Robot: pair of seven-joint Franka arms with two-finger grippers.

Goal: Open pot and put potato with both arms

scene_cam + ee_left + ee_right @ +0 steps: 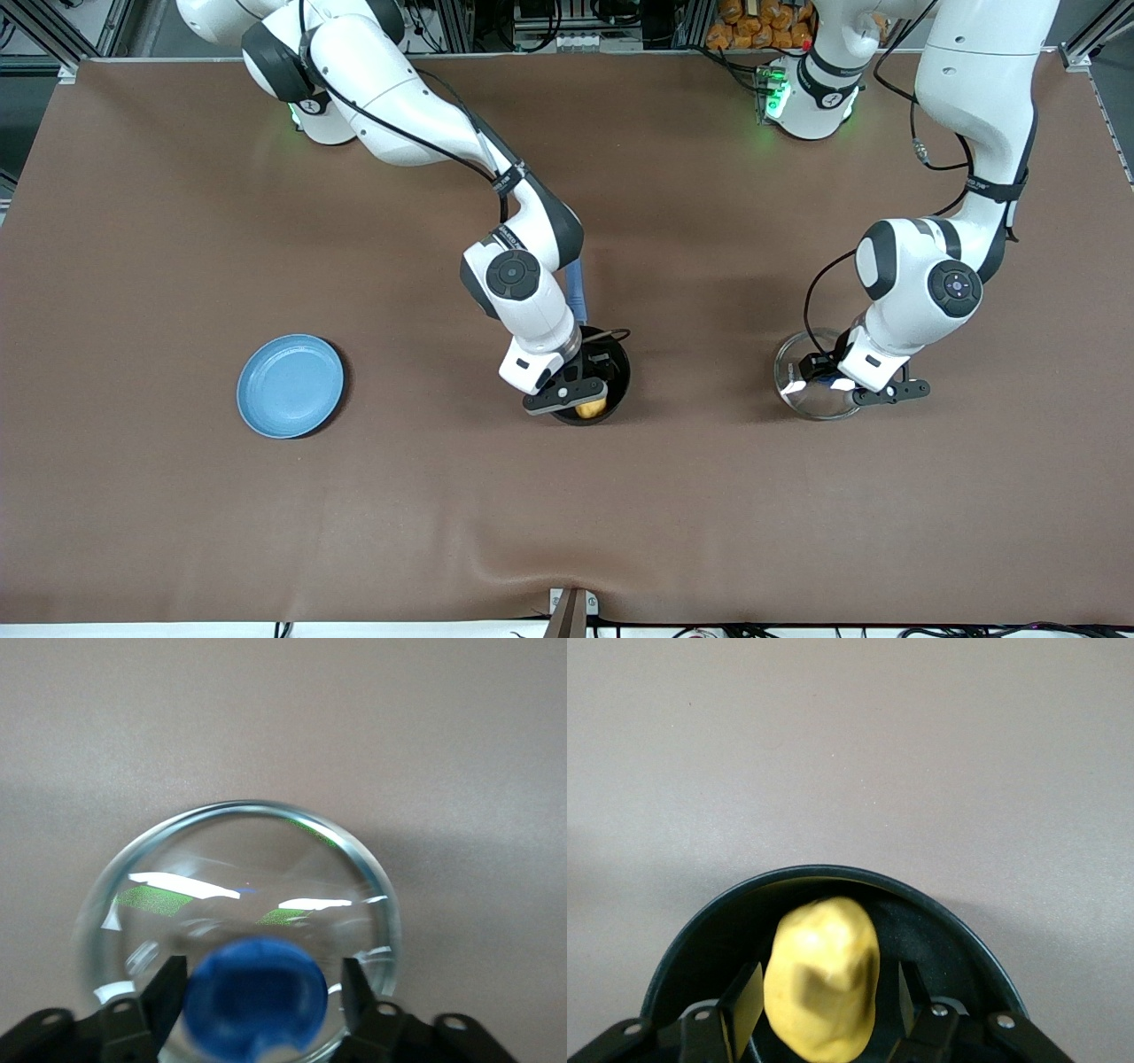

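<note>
Right gripper (824, 1014) spread, potato (822, 988) seemingly released in pot (620, 363); left gripper (257, 997) spread around lid (239, 895) knob (lid on table). Next: withdraw.

one pot (611, 368), one lid (802, 377), one potato (591, 408), one plate (290, 385)

The right arm bends down over the middle of the desk. Its right gripper (580, 396) points down with fingers (742, 999) apart. The left arm bends down toward its own end. Its left gripper (831, 383) is spread too.
</note>
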